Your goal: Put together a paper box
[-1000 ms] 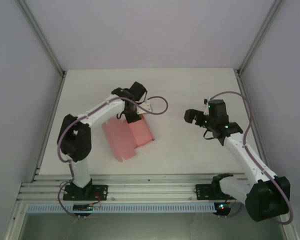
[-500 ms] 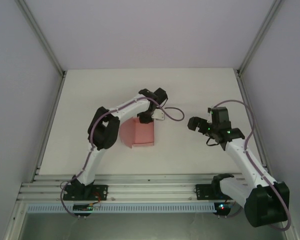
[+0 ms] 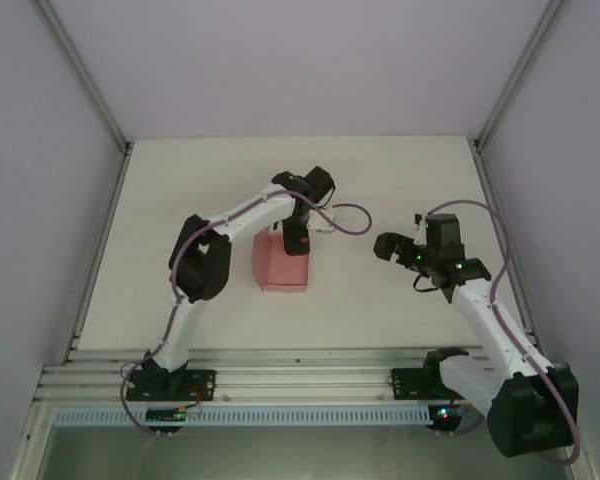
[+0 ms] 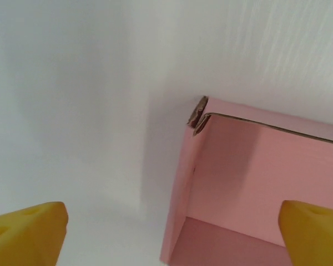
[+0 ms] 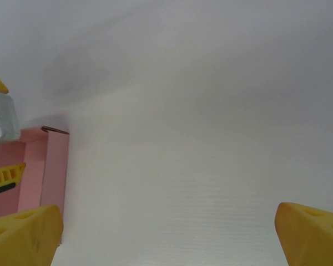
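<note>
The paper box [image 3: 278, 268] is light pink card, lying mid-table as a small shallow box with raised walls. In the left wrist view one corner of the box [image 4: 233, 183] shows, its side wall standing and a frayed tab at the top corner. My left gripper [image 3: 297, 243] hovers over the box's far right edge. It is open, and its yellow fingertips [image 4: 28, 231] straddle that side wall without touching it. My right gripper [image 3: 384, 246] is open over bare table to the right of the box. The box's edge [image 5: 54, 166] sits far left in the right wrist view.
The white tabletop [image 3: 400, 180] is bounded by metal frame posts and pale walls at left, right and back. An aluminium rail [image 3: 300, 380] carries both arm bases along the near edge. The left arm's cable [image 3: 345, 222] loops between the two grippers.
The left arm swung right and drew the spread pink sheet together into a compact box shape. The right gripper shifted only slightly.
</note>
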Robot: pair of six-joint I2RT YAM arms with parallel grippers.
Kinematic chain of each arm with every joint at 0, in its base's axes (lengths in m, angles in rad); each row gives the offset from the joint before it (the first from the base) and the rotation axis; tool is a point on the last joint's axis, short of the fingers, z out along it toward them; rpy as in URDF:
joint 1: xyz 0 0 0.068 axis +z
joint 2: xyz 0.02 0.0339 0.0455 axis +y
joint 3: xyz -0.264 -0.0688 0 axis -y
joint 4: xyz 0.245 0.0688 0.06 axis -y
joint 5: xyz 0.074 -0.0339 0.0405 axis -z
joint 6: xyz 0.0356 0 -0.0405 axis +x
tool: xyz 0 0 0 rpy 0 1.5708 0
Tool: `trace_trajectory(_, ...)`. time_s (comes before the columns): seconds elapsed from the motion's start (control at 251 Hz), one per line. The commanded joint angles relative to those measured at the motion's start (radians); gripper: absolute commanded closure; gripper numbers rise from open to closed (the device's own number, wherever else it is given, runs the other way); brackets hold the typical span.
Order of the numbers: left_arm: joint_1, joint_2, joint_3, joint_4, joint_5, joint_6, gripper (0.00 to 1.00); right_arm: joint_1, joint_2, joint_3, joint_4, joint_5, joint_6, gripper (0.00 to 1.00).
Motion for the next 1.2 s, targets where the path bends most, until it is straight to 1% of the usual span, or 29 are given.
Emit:
trace_trajectory(0.0, 0.025, -0.147, -0.024, 0.095, 0.098, -0.071, 0.00, 0.009, 0.027, 0.028, 0.060, -0.061, -0.056, 0.00)
trace_trajectory(0.04, 0.038, -0.181, -0.030, 0.137, 0.112, -0.114, 0.00, 0.022, 0.044, 0.043, 0.067, -0.065, -0.074, 0.00)
trace_trajectory(0.072, 0.051, -0.212, -0.066, 0.180, 0.112, -0.162, 0.00, 0.032, 0.061, 0.054, 0.074, -0.064, -0.087, 0.00)
trace_trajectory(0.184, 0.101, -0.336, -0.154, 0.336, 0.104, -0.377, 0.01, 0.096, 0.137, 0.101, 0.114, -0.085, -0.152, 0.00)
trace_trajectory(0.235, 0.129, -0.392, -0.196, 0.372, 0.081, -0.519, 0.00, 0.138, 0.192, 0.138, 0.120, -0.098, -0.193, 0.00)
trace_trajectory(0.271, 0.151, -0.426, -0.217, 0.376, 0.050, -0.646, 0.01, 0.171, 0.236, 0.175, 0.113, -0.108, -0.226, 0.00)
trace_trajectory(0.319, 0.190, -0.470, -0.253, 0.368, 0.042, -0.809, 0.00, 0.218, 0.304, 0.227, 0.098, -0.116, -0.286, 0.00)
trace_trajectory(0.355, 0.223, -0.511, -0.303, 0.378, 0.058, -0.924, 0.00, 0.257, 0.358, 0.272, 0.085, -0.094, -0.322, 0.00)
trace_trajectory(0.375, 0.244, -0.535, -0.340, 0.393, 0.084, -0.972, 0.00, 0.277, 0.389, 0.297, 0.076, -0.079, -0.341, 0.00)
trace_trajectory(0.411, 0.273, -0.584, -0.411, 0.426, 0.132, -1.029, 0.00, 0.312, 0.447, 0.347, 0.056, -0.064, -0.386, 0.00)
trace_trajectory(0.451, 0.299, -0.635, -0.487, 0.441, 0.146, -1.092, 0.00, 0.345, 0.517, 0.411, 0.020, -0.056, -0.437, 0.00)
trace_trajectory(0.463, 0.306, -0.650, -0.509, 0.468, 0.149, -1.106, 0.00, 0.355, 0.538, 0.433, 0.005, -0.054, -0.451, 0.00)
trace_trajectory(0.535, 0.343, -0.726, -0.608, 0.484, 0.148, -1.168, 0.00, 0.400, 0.669, 0.573, -0.082, -0.053, -0.540, 0.00)
trace_trajectory(0.583, 0.371, -0.772, -0.670, 0.488, 0.155, -1.206, 0.00, 0.425, 0.751, 0.659, -0.132, -0.025, -0.584, 0.00)
trace_trajectory(0.663, 0.408, -0.836, -0.757, 0.502, 0.151, -1.241, 0.01, 0.458, 0.873, 0.787, -0.193, 0.004, -0.650, 0.00)
trace_trajectory(0.694, 0.422, -0.855, -0.784, 0.502, 0.150, -1.247, 0.00, 0.466, 0.920, 0.835, -0.211, 0.009, -0.653, 0.00)
trace_trajectory(0.75, 0.444, -0.885, -0.821, 0.497, 0.138, -1.269, 0.00, 0.475, 1.000, 0.926, -0.285, -0.008, -0.677, 0.03)
trace_trajectory(0.818, 0.469, -0.919, -0.861, 0.502, 0.144, -1.270, 0.01, 0.480, 1.076, 1.016, -0.331, -0.005, -0.700, 0.07)
trace_trajectory(0.97, 0.493, -0.969, -0.906, 0.498, 0.144, -1.241, 0.00, 0.495, 1.166, 1.083, -0.341, -0.022, -0.700, 0.12)
trace_trajectory(1.042, 0.495, -0.981, -0.918, 0.504, 0.147, -1.230, 0.00, 0.500, 1.195, 1.099, -0.345, -0.017, -0.690, 0.20)
trace_trajectory(1.137, 0.498, -0.980, -0.919, 0.503, 0.148, -1.224, 0.00, 0.504, 1.228, 1.122, -0.335, 0.015, -0.672, 0.24)
trace_trajectory(1.197, 0.498, -0.975, -0.920, 0.504, 0.154, -1.219, 0.00, 0.507, 1.244, 1.136, -0.320, 0.049, -0.657, 0.29)
